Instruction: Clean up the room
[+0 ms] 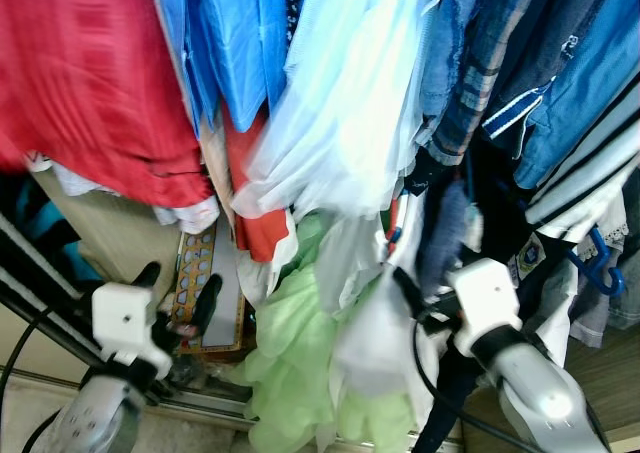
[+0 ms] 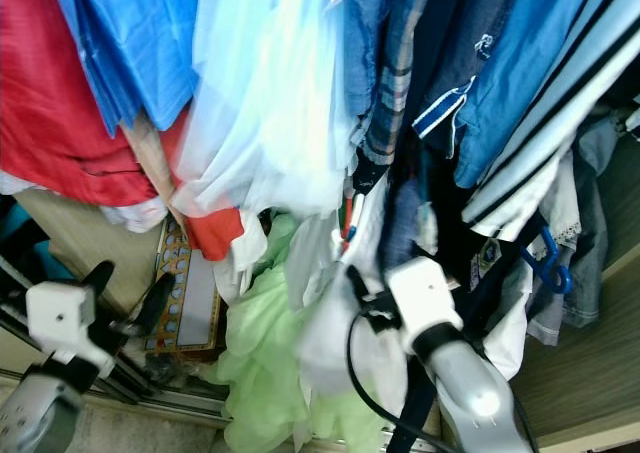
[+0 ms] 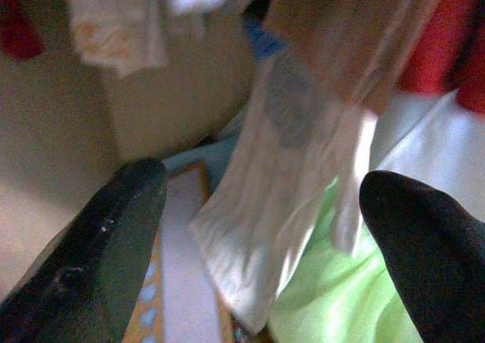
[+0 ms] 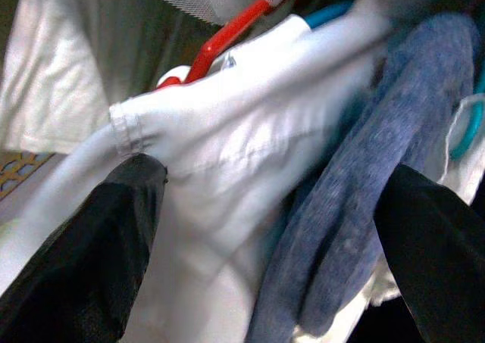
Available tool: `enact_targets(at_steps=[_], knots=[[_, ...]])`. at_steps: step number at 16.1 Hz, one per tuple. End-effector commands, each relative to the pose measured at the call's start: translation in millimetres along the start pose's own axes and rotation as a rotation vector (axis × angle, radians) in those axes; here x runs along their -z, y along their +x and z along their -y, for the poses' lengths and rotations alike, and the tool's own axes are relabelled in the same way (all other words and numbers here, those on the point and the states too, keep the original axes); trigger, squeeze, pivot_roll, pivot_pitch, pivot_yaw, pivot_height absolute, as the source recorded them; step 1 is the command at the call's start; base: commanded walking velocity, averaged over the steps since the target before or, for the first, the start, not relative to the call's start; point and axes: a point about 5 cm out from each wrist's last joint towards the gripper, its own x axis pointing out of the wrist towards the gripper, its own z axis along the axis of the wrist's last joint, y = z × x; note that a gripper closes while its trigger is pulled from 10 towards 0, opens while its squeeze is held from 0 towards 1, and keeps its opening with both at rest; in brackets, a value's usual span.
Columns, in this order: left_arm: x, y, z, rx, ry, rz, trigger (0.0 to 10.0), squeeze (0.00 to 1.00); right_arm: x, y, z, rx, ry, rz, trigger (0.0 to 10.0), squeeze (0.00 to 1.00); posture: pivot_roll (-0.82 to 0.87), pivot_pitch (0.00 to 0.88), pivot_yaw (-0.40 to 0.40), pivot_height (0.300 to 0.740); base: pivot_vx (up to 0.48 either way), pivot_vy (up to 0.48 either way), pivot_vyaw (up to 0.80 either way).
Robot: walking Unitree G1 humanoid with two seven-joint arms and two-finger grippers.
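Note:
Hanging clothes crowd a wardrobe: a red garment (image 1: 90,83), a blue shirt (image 1: 235,43), a pale blue sheer piece (image 1: 340,123), denim and striped tops (image 1: 560,93). Lower down hangs a light green garment (image 1: 300,353). My right gripper (image 4: 258,244) is pushed in among the clothes and stands open, with a white garment (image 4: 250,154) and a grey-blue knit (image 4: 364,184) between its fingers (image 4: 83,252). A red hanger (image 4: 227,36) shows above the white garment. My left gripper (image 1: 180,293) is open at the lower left, holding nothing, in front of a pale cloth (image 3: 288,176).
A flat patterned box (image 1: 215,283) leans at the wardrobe's bottom behind the left gripper. A metal sliding rail (image 1: 200,398) runs along the wardrobe's front edge. A blue hanger (image 1: 600,263) dangles at the right, beside a wooden panel (image 1: 600,373).

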Motion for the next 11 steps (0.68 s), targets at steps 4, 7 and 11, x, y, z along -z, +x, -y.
enact_targets(at_steps=[4,7,11], knots=[[-5.0,29.7,0.7,0.049,0.007,-0.006,10.0,0.0,-2.3,27.0,3.9,-0.024,0.038,0.03,10.0,0.0,0.0,0.0,-0.008,0.74,0.0,0.0,0.0],[-6.9,50.6,7.2,0.084,0.044,0.005,10.0,0.0,2.4,46.6,8.4,-0.02,0.011,-0.006,10.0,0.0,0.01,0.0,-0.016,0.74,0.0,0.0,0.0],[-3.1,57.0,16.3,0.073,0.036,0.014,10.0,0.0,8.1,43.4,5.3,0.075,0.036,0.0,10.0,0.0,0.0,0.0,-0.018,0.74,0.0,0.0,0.0]])
